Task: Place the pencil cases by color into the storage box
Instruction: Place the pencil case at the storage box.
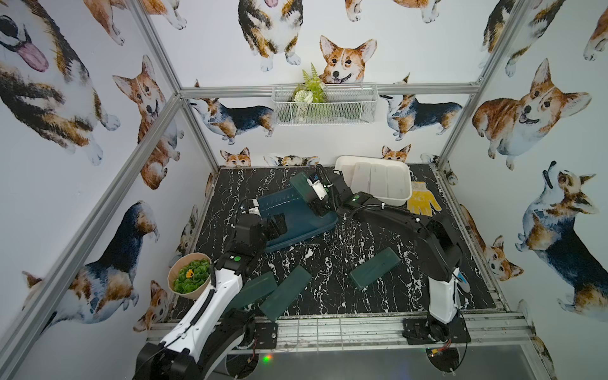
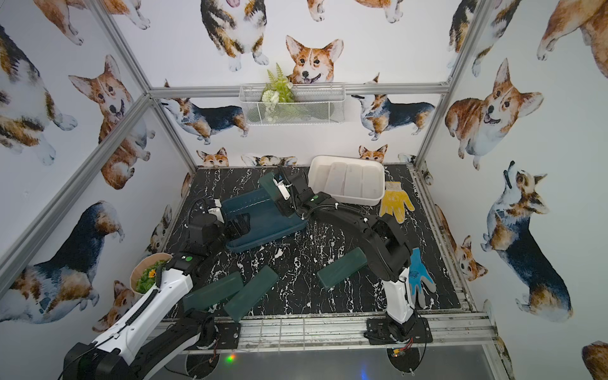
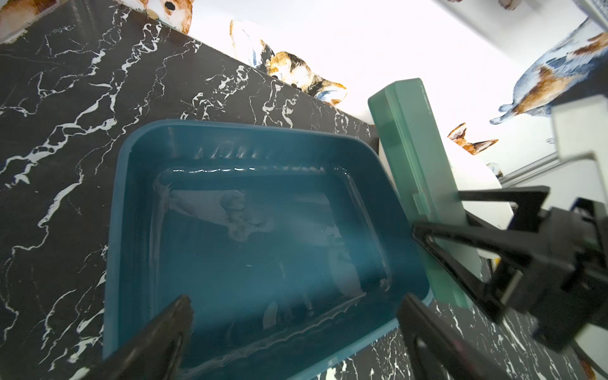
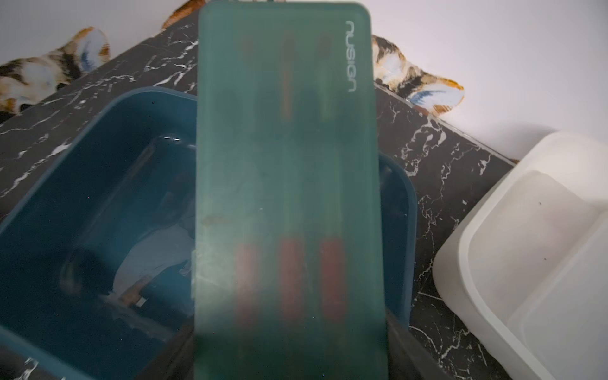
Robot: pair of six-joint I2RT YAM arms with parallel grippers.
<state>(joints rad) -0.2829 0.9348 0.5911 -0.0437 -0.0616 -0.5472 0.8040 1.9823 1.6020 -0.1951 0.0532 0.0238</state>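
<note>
Pencil cases: four dark green and some frosted white. One green is lifted, three green lie on the table (image 1: pixel 329 263), and the white cases (image 1: pixel 378 179) lie in the white box (image 1: pixel 385 197).
Blue box (image 3: pixel 263 230): it stands left of the middle with nothing inside. Its glossy floor shows only reflections.
White box: it stands far right, close to the blue box. Its cases lie side by side and blend with the walls, so the number is hard to count.
Held green case (image 4: pixel 289 164): it is over the far corner of the blue box, on the white box's side. Whether it touches the rim I cannot tell. Reddish pens show through the lid, blurred.
Lying green cases: two are at the near edge, one (image 1: pixel 260 288) partly under the left arm (image 1: pixel 210 296), and the other (image 1: pixel 286 292) just beside it. The third (image 1: pixel 375 268) lies near the right arm (image 1: pixel 437 243).
Right gripper (image 3: pixel 457 220): it is clamped on the held green case. Its own wrist view shows the dark edges of the fingers beside the case.
Left gripper (image 3: pixel 296 301): its jaws are wide apart with nothing between them, above the blue box.
Yellow glove (image 1: pixel 422 199): it lies flat beside the white box.
Blue glove (image 2: pixel 418 279): it is partly hidden behind the right arm.
</note>
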